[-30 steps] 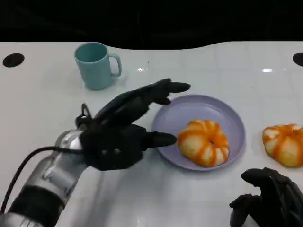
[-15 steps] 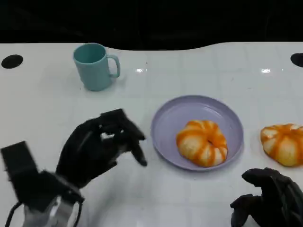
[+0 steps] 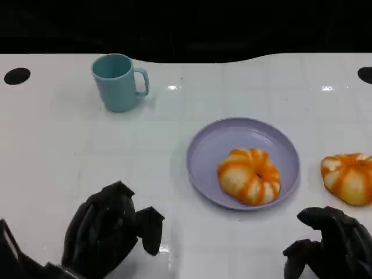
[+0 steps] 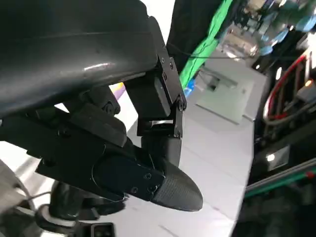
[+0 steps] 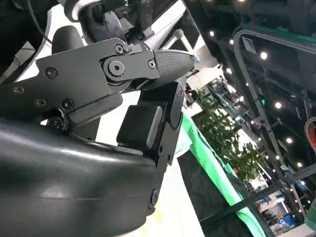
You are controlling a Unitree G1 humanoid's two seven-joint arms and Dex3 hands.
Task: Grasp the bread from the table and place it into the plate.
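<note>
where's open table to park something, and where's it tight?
Biggest bare patch: left half of the table, between the teal mug and the left hand. Another runs along the far edge right of the mug, behind the purple plate. Tight: plate with bread, second bread beside it, right hand just below.

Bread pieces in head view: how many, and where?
2. One bread lies on the purple plate, toward its near right side. The other bread sits on the white table right of the plate, apart from it, partly cut off by the picture's edge.
</note>
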